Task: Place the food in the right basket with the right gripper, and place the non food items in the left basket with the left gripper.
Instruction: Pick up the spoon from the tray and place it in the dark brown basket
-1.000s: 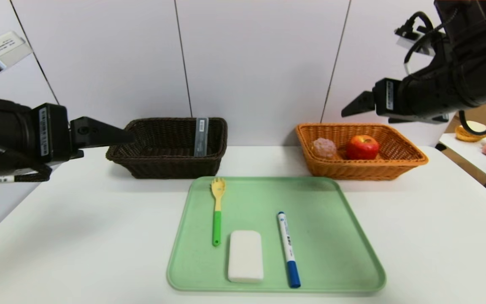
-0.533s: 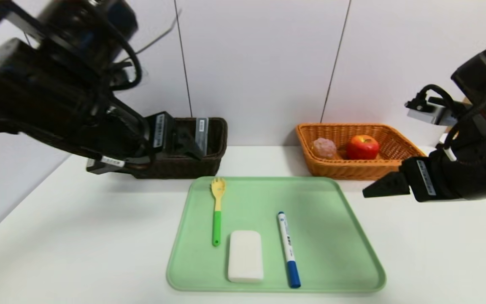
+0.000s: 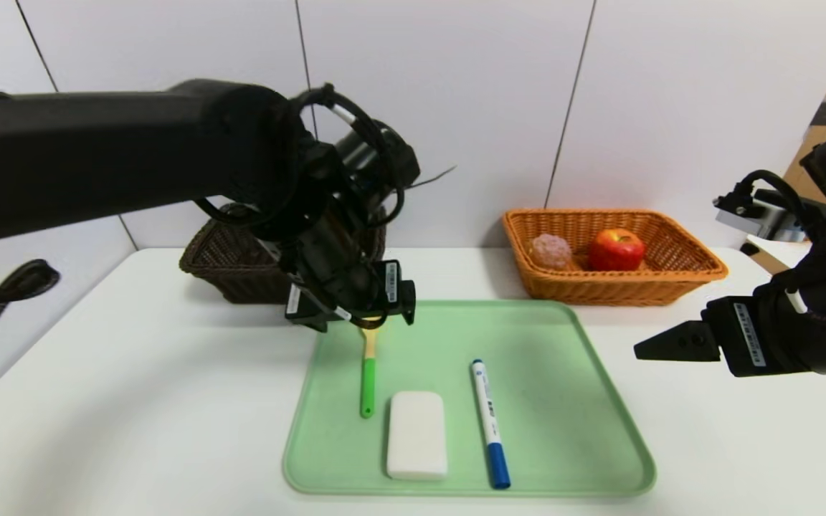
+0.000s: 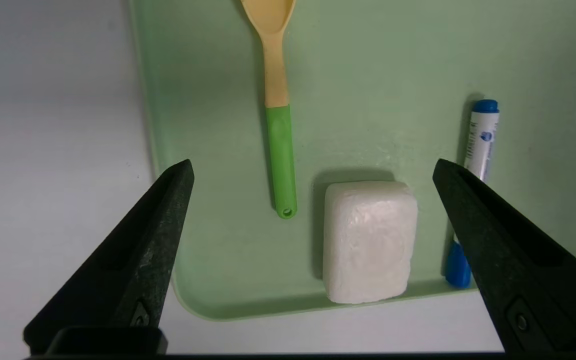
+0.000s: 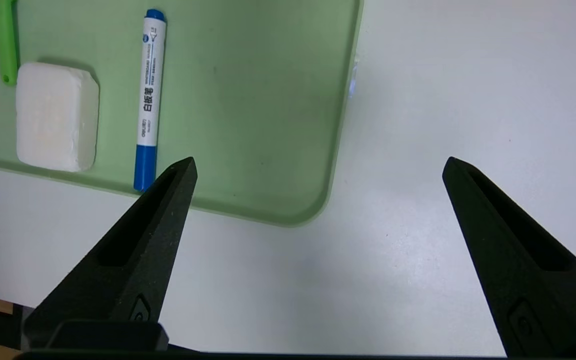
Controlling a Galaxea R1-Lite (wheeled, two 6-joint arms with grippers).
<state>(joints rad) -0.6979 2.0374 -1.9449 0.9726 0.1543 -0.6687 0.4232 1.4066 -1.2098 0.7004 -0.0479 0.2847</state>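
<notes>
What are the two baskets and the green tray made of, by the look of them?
Both the dark brown basket and the orange basket show a woven, wicker-like weave; whether natural or plastic is unclear. The green tray looks like smooth matte plastic, moulded with rounded corners.

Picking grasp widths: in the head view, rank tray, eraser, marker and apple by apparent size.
1. Tray, by far.
2. Eraser.
3. Marker, longer but thinner.
4. Apple, though it sits farther back, so unsure.
</notes>
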